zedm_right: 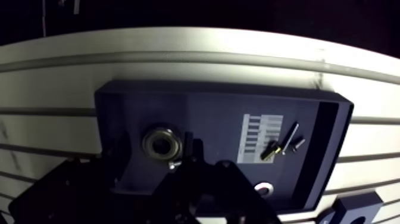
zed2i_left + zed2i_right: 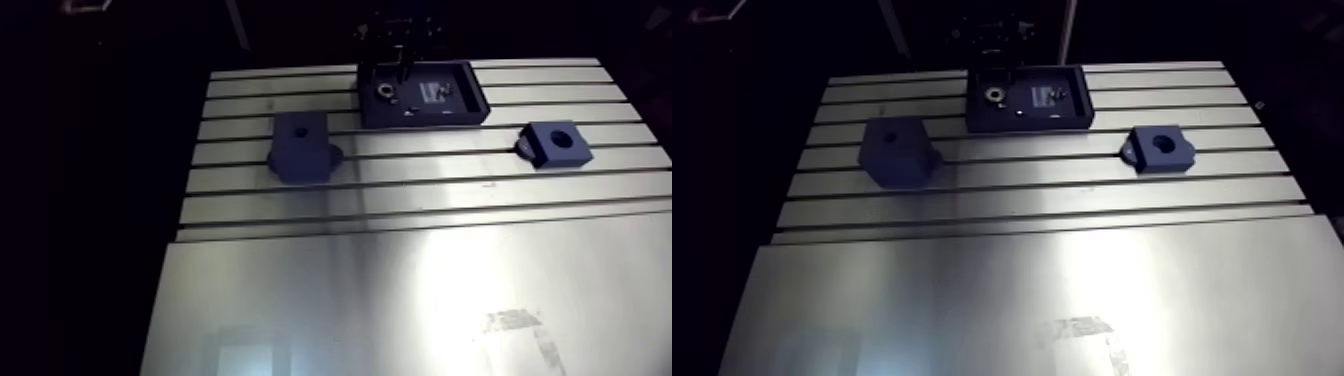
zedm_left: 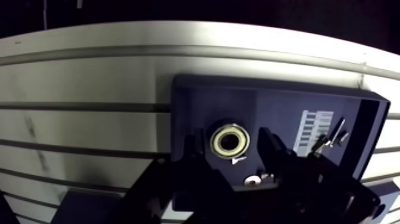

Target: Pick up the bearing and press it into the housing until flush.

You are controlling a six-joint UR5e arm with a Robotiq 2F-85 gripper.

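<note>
The bearing (image 3: 230, 140), a small metal ring with a brassy inner race, lies flat in a dark blue tray (image 3: 196, 98) at the back of the table. My gripper (image 3: 232, 149) is open and hangs low over the tray. One finger stands on each side of the bearing, with a small gap on both sides. In the arm view the gripper (image 2: 389, 78) comes down over the tray's left part. A dark blue housing block (image 2: 558, 143) with a round bore sits on the table to the tray's right.
A taller dark blue block (image 2: 300, 146) with a small hole on top stands left of the tray. The tray also holds a white barred label (image 3: 309, 128), small dark pins (image 3: 337, 133) and a little washer (image 3: 253, 180). The slotted table (image 2: 400, 250) ends in a smooth plate at the front.
</note>
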